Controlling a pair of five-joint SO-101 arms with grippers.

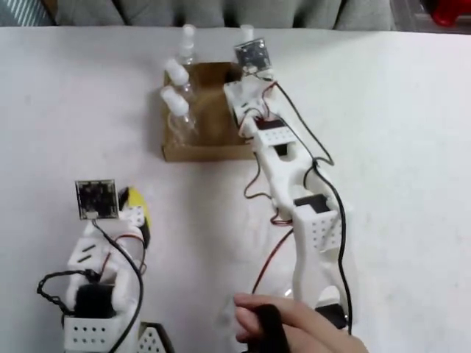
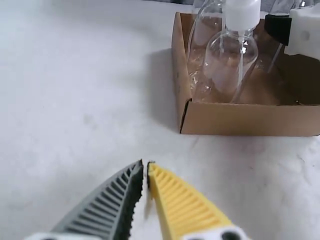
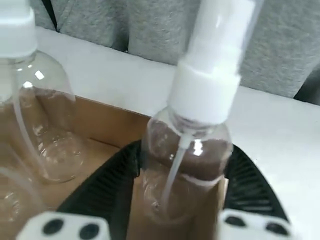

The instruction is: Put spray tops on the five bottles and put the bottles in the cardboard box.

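One capped bottle (image 3: 192, 130) pinched in R gripper (image 3: 184, 170) at cardboard box (image 3: 100, 125); L gripper (image 2: 145, 167) pressed together.

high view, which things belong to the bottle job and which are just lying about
Job: brown cardboard box; clear plastic bottles with white spray tops standing in it; another such bottle in the right gripper; left gripper, shut, over the white table.
Lying about: red object and grey cushions beyond the table's far edge.
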